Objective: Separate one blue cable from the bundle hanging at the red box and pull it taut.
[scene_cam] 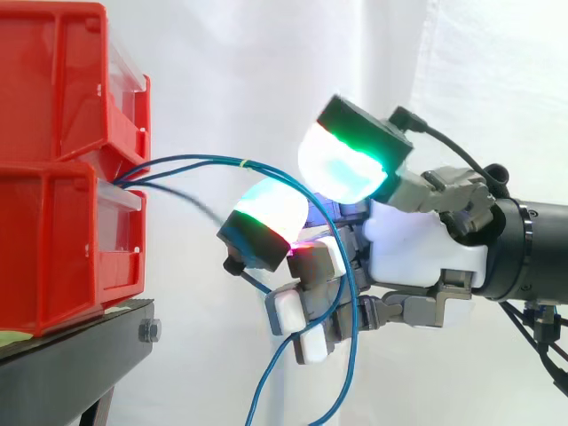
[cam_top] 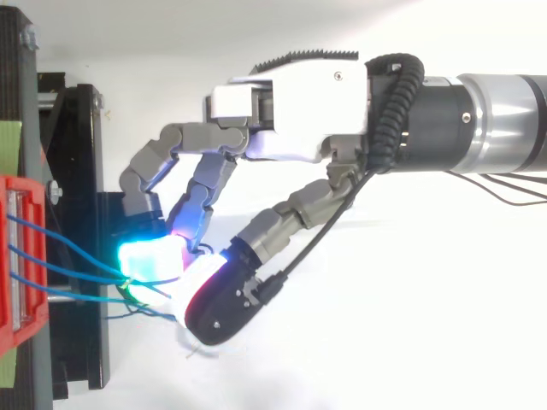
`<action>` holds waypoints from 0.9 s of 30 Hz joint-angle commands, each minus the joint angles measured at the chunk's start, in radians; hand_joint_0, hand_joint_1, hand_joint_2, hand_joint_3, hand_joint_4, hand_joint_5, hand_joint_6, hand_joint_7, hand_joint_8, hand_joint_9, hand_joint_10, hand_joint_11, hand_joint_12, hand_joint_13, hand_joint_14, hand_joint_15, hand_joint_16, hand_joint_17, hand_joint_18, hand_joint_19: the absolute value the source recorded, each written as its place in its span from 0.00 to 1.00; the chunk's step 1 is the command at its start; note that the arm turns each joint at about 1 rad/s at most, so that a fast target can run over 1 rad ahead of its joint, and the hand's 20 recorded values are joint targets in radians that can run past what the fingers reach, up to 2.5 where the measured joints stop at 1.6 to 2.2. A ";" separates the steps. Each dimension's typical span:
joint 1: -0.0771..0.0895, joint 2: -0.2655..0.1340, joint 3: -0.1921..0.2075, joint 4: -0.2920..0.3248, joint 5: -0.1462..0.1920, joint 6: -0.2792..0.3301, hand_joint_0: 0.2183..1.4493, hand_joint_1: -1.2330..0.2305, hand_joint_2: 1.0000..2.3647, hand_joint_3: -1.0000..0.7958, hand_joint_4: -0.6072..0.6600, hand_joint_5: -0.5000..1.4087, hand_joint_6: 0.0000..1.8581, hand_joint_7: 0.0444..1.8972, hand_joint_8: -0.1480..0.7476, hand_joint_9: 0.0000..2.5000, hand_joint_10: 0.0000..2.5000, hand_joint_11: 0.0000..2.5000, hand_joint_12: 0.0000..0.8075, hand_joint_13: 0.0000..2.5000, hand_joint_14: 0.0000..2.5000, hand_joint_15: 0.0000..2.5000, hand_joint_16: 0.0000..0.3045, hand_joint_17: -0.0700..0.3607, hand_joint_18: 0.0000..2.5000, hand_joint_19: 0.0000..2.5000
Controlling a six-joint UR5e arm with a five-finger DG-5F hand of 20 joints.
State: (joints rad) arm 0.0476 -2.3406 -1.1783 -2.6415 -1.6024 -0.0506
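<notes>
Several thin blue cables (scene_cam: 195, 161) leave the gap between the two stacked red bins (scene_cam: 53, 133) and run right, tied by a small yellow band (scene_cam: 244, 162). They pass between the glowing fingertips (scene_cam: 342, 164) of my hand (scene_cam: 417, 253), cross its curled fingers and hang down in loops (scene_cam: 346, 355). One darker strand sags lower and goes behind the lower pad. In the top view the hand (cam_top: 291, 128) curls toward the bins (cam_top: 21, 256), its cyan pad (cam_top: 149, 256) and thumb closing on the cables (cam_top: 68, 269). I cannot tell how many strands lie in the grip.
The bins sit on a black stand (scene_cam: 71, 364) at the left, its frame showing beside them from above (cam_top: 81, 171). A white curtain (scene_cam: 222, 71) hangs behind. The arm comes in from the right, and open air lies below the hand.
</notes>
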 commanded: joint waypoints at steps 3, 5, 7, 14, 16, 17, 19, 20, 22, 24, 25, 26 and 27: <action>-0.002 0.001 0.000 0.000 -0.001 0.000 0.34 0.39 0.00 0.30 0.61 0.20 0.42 0.55 0.58 0.45 0.01 0.30 0.42 0.40 0.01 0.19 0.12 0.36 0.36 0.21; -0.002 0.001 0.000 0.000 -0.002 0.000 0.34 0.40 0.00 0.32 0.63 0.20 0.39 0.57 0.58 0.44 0.01 0.29 0.42 0.40 0.01 0.20 0.12 0.36 0.36 0.21; -0.003 0.000 0.000 0.000 -0.002 0.000 0.35 0.41 0.01 0.35 0.64 0.21 0.36 0.59 0.59 0.44 0.01 0.29 0.43 0.40 0.01 0.20 0.13 0.37 0.36 0.21; -0.002 0.001 0.000 0.000 -0.001 -0.002 0.36 0.30 0.01 0.42 0.65 0.17 0.42 0.51 0.59 0.43 0.01 0.33 0.45 0.39 0.01 0.20 0.13 0.37 0.36 0.21; -0.003 0.000 0.000 0.000 -0.001 -0.005 0.39 0.26 0.01 0.43 0.64 0.16 0.46 0.49 0.59 0.41 0.01 0.35 0.45 0.38 0.01 0.20 0.13 0.38 0.36 0.20; -0.003 0.000 -0.001 0.000 -0.001 -0.006 0.39 0.26 0.01 0.43 0.65 0.16 0.46 0.49 0.59 0.41 0.01 0.35 0.46 0.38 0.01 0.20 0.13 0.37 0.36 0.20; -0.002 0.000 0.000 0.000 -0.002 -0.006 0.42 0.24 0.01 0.41 0.66 0.16 0.48 0.46 0.59 0.40 0.01 0.36 0.45 0.38 0.01 0.20 0.13 0.37 0.36 0.20; -0.002 0.000 0.000 0.000 -0.001 -0.008 0.43 0.23 0.01 0.39 0.66 0.16 0.48 0.45 0.59 0.40 0.01 0.37 0.45 0.38 0.01 0.20 0.13 0.37 0.36 0.20; -0.002 0.000 0.000 0.000 -0.002 -0.008 0.45 0.22 0.01 0.34 0.66 0.16 0.49 0.48 0.60 0.41 0.00 0.39 0.45 0.38 0.01 0.20 0.13 0.37 0.36 0.20; -0.002 0.000 0.000 0.000 -0.002 -0.011 0.45 0.21 0.00 0.31 0.66 0.16 0.49 0.48 0.60 0.43 0.01 0.40 0.45 0.39 0.01 0.20 0.13 0.37 0.36 0.20; -0.002 0.000 0.000 0.000 -0.001 -0.012 0.45 0.21 0.00 0.29 0.66 0.16 0.49 0.48 0.60 0.43 0.01 0.40 0.44 0.39 0.01 0.20 0.13 0.37 0.36 0.20; -0.002 0.001 0.000 0.000 -0.002 -0.014 0.45 0.21 0.00 0.28 0.66 0.16 0.49 0.48 0.60 0.43 0.01 0.40 0.44 0.39 0.01 0.20 0.13 0.37 0.37 0.20; -0.002 0.000 0.000 0.000 -0.001 -0.014 0.44 0.21 0.00 0.28 0.65 0.17 0.49 0.49 0.60 0.44 0.01 0.40 0.44 0.39 0.01 0.20 0.13 0.37 0.37 0.20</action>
State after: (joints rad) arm 0.0459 -2.3405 -1.1782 -2.6415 -1.6039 -0.0618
